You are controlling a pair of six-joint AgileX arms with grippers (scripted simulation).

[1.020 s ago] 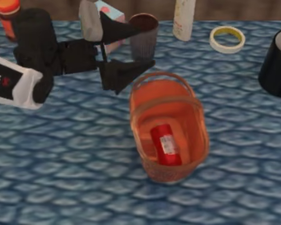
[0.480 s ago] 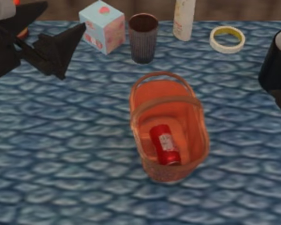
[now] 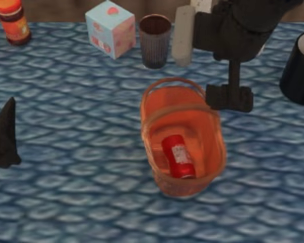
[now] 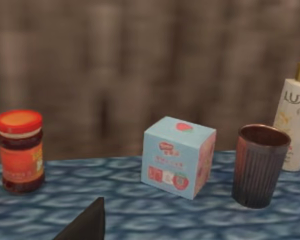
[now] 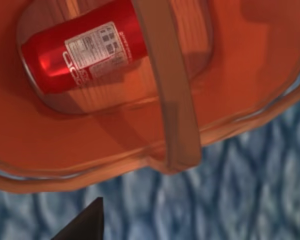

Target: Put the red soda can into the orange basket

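The red soda can [image 3: 178,156] lies on its side inside the orange basket [image 3: 215,147] at the table's middle, under the arched handle. In the right wrist view the can [image 5: 85,50] rests on the basket floor with the handle [image 5: 165,90] crossing above it. My right gripper [image 3: 229,98] hangs open just beyond the basket's back right rim, holding nothing; one finger [image 5: 87,222] shows in its wrist view. My left gripper sits open at the table's left edge, where only one finger [image 3: 4,134] shows.
Along the back stand an orange-lidded jar [image 3: 12,21], a pale blue box [image 3: 110,28] and a dark ribbed cup [image 3: 155,40]. A white bottle [image 4: 292,125] stands beside the cup. A black rounded object [image 3: 299,66] sits at the right edge.
My left arm has pulled away from the basket to the left edge. My right arm has swung in from the right edge to the basket's back right rim. The can has stayed in the basket.
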